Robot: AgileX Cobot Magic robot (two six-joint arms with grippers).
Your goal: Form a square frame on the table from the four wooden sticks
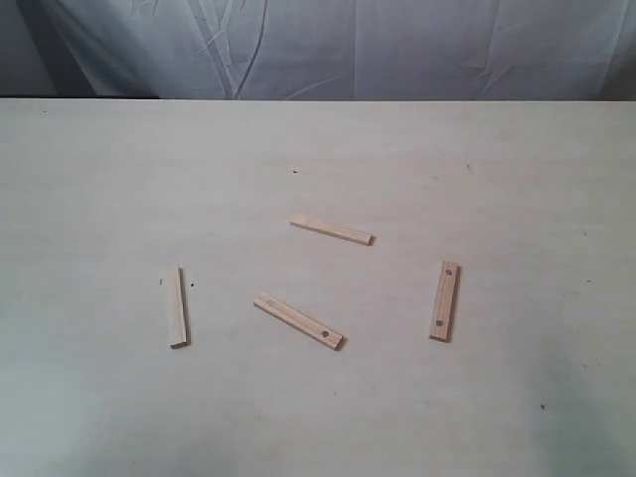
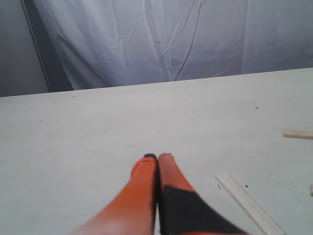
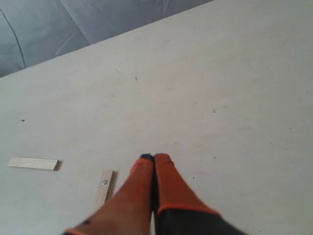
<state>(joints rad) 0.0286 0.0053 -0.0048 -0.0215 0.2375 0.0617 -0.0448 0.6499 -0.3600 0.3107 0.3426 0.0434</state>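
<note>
Four pale wooden sticks lie apart on the table point(image 1: 99, 199), forming no square. The left stick point(image 1: 177, 306) lies nearly lengthwise. A middle stick point(image 1: 298, 320) slants, with dark holes near its ends. The far stick point(image 1: 332, 230) lies crosswise. The right stick point(image 1: 444, 299) has two holes. Neither arm shows in the exterior view. My left gripper point(image 2: 157, 156) is shut and empty, with the left stick point(image 2: 248, 202) beside it and the end of another stick point(image 2: 297, 133) at the frame's edge. My right gripper point(image 3: 154, 157) is shut and empty, beside the right stick point(image 3: 103, 187); the far stick point(image 3: 32, 163) lies beyond.
A wrinkled pale curtain point(image 1: 328, 45) hangs behind the table's far edge. A few tiny dark specks point(image 1: 295, 171) dot the surface. Bare tabletop surrounds the sticks on all sides.
</note>
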